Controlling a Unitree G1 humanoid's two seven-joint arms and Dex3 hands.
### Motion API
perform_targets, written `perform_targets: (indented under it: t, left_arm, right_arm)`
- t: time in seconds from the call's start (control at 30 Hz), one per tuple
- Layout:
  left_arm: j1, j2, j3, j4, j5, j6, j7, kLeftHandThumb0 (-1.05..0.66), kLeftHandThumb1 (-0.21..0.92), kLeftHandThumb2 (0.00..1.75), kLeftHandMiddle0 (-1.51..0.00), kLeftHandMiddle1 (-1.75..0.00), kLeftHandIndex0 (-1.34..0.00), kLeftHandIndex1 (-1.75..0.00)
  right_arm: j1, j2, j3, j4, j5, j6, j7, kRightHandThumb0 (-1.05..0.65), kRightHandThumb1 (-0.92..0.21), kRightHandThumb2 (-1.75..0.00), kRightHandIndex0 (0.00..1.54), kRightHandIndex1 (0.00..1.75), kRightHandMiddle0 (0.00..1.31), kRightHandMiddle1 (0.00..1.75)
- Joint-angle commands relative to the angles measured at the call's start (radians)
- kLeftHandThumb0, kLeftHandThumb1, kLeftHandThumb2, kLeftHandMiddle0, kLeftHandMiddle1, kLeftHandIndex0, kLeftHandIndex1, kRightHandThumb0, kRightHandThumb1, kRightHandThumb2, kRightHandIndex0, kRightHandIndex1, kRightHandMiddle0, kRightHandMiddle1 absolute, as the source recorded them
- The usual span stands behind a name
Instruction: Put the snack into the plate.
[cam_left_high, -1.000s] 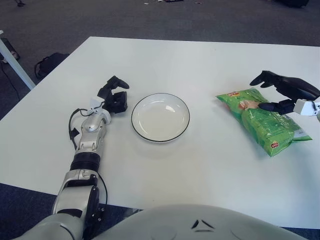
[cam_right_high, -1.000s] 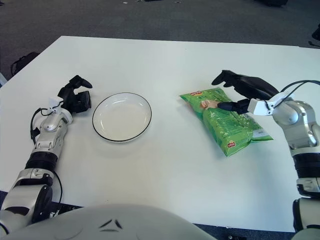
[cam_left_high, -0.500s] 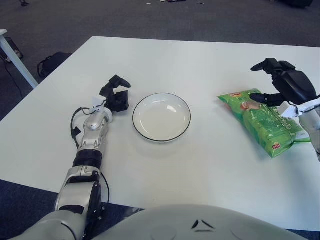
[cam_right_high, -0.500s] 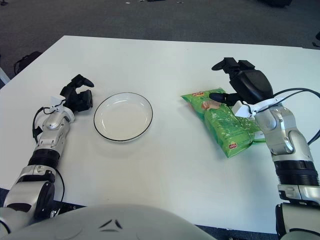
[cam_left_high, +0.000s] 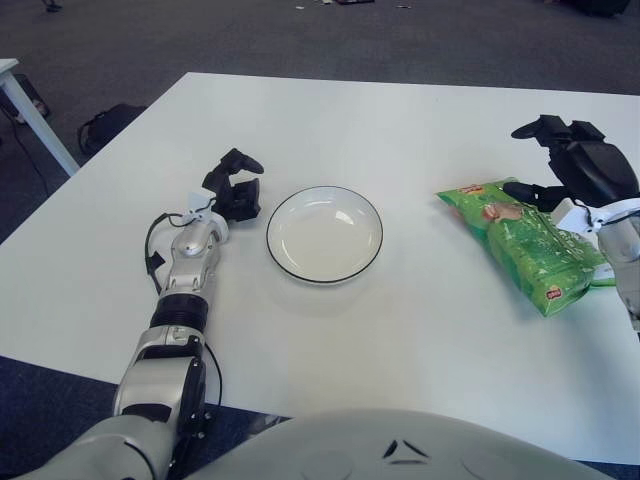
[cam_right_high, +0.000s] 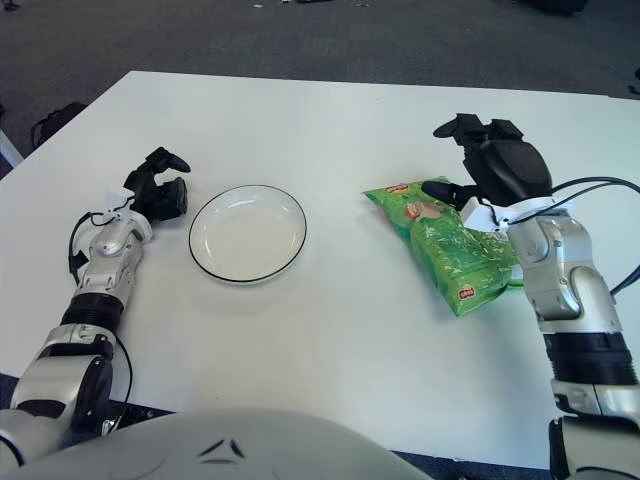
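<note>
One green snack bag (cam_right_high: 450, 244) under the spread right hand (cam_right_high: 490, 170).

The flat rectangular worktop (cam_right_high: 330, 330) is plain white. On it, the round shallow ceramic plate (cam_right_high: 248, 233) is white with a thin black line around its rim. The crinkly plastic snack bag (cam_right_high: 448, 245) is bright green, with a small red and yellow logo near its top end, a pale beige food picture below that, and a small red mark near its lower end. The black three-fingered left hand (cam_right_high: 158, 189) and black three-fingered right hand (cam_right_high: 492, 166) sit on silver-grey metal forearms. The carpeted floor (cam_right_high: 300, 35) beyond is dark grey.
</note>
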Motion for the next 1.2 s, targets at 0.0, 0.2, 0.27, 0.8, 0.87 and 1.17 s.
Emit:
perform_targets:
  t: [0.0,0.2,0.27,0.8,0.87,1.17]
  left_arm:
    - [0.062,-0.025,-0.01,0.062,0.016,0.024,0.004,-0.42,0.52,1.07,-1.16,-1.75,-0.46,-1.75]
    - [0.063,-0.026,-0.01,0.06,0.011,0.025,-0.005,-0.42,0.53,1.05,-1.14,-1.75,-0.45,-1.75]
    - [0.063,-0.026,-0.01,0.059,0.011,0.024,-0.007,-0.41,0.54,1.04,-1.14,-1.75,-0.44,-1.75]
    - [0.066,-0.018,-0.008,0.052,0.007,0.023,-0.024,-0.41,0.54,1.03,-1.14,-1.75,-0.44,-1.75]
    - [0.066,-0.018,-0.008,0.051,0.007,0.023,-0.024,-0.41,0.54,1.03,-1.14,-1.75,-0.44,-1.75]
    - [0.069,-0.018,-0.007,0.046,0.01,0.02,-0.018,-0.42,0.53,1.05,-1.15,-1.75,-0.45,-1.75]
  right_arm:
    - [0.078,0.001,-0.002,-0.187,-0.081,0.134,0.131,-0.91,-0.92,-0.74,0.0,0.14,0.0,0.48]
    - [0.126,0.006,0.033,-0.288,-0.196,0.241,0.248,-1.03,-0.92,-0.83,0.0,0.01,0.0,0.12]
    - [0.14,0.014,0.047,-0.311,-0.238,0.262,0.269,-1.04,-0.92,-0.86,0.0,0.01,0.0,0.06]
    - [0.211,0.022,0.069,-0.452,-0.469,0.304,0.481,-1.05,-0.92,-0.99,0.0,0.0,0.0,0.0]
    - [0.211,0.032,0.072,-0.461,-0.49,0.303,0.51,-1.05,-0.92,-1.0,0.0,0.0,0.0,0.0]
    - [0.236,0.135,0.162,-0.378,-0.604,0.311,0.517,-1.05,-0.92,-1.01,0.0,0.0,0.0,0.0]
